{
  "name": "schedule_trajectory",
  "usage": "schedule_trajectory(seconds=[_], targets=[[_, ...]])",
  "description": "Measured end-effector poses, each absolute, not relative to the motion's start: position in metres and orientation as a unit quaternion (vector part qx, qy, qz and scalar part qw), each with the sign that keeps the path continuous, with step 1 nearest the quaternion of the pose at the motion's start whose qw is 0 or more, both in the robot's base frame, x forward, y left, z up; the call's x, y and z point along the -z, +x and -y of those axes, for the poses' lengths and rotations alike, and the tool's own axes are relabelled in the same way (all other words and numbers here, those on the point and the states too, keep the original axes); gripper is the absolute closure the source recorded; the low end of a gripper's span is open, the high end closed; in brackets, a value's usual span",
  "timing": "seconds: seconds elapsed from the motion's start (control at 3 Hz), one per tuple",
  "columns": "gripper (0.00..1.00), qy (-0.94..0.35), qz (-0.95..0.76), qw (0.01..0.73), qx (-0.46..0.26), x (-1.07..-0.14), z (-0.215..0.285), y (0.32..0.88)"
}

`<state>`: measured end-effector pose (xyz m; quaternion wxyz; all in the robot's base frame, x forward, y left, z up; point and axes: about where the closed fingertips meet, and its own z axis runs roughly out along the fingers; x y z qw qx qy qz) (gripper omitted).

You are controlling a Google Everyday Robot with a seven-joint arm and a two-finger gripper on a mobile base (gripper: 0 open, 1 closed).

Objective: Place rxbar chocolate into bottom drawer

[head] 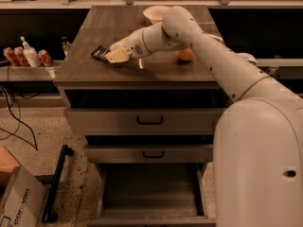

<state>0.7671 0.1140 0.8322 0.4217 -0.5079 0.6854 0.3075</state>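
Note:
The rxbar chocolate (99,52), a small black flat bar, is on the left part of the grey-brown cabinet top (142,72). My gripper (112,56) is low over the top, right at the bar's right end, with the arm reaching in from the right. Part of the bar is hidden by the gripper. The bottom drawer (151,193) is pulled open at the foot of the cabinet, and its plain grey floor shows nothing in it.
An orange fruit (185,55) lies on the top behind the arm, and a white bowl (155,12) stands at the back. The two upper drawers (149,121) are shut. Cans and a bottle (26,56) stand on a left shelf. A cardboard box (14,202) sits on the floor at left.

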Motion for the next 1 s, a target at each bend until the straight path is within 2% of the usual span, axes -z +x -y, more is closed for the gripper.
schedule_trajectory(seconds=[0.33,1.0], targets=[[0.81,-0.508,-0.685,0.421,-0.308,-0.8322,-0.1148,0.7669],[0.35,-0.508,-0.685,0.421,-0.308,-0.8334,-0.1148,0.7669]])
